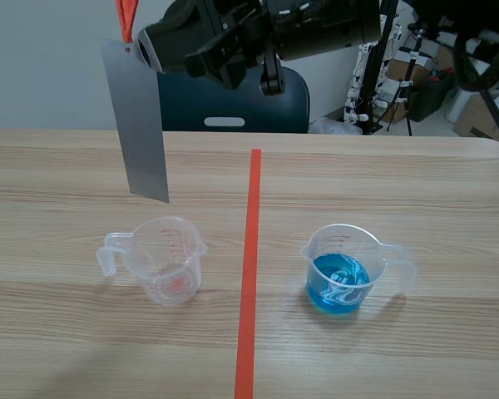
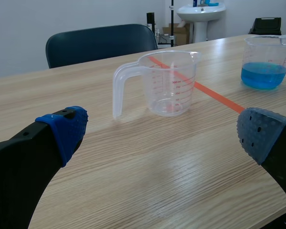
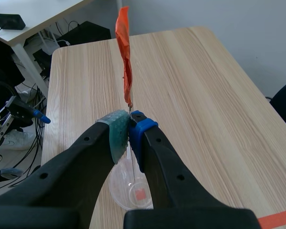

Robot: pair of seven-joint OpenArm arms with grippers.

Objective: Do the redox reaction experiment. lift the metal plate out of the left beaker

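Plate (image 1: 143, 125) hangs upright in the air above the left beaker (image 1: 168, 259), pinched at its top by the right gripper (image 3: 129, 129), below an orange ribbon (image 3: 125, 57). The left gripper (image 2: 162, 131) is spread wide, holding nothing. The beaker's red scale reads "300".

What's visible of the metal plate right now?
The metal plate is a thin, flat, dull grey rectangle that looks like bare sheet metal. It hangs upright in the air, slightly tilted. Its lower edge is clear above the empty left beaker, and it touches neither the beaker nor the table. An orange strip sticks up from its top edge. The right gripper is shut on its top end; nothing else touches it.
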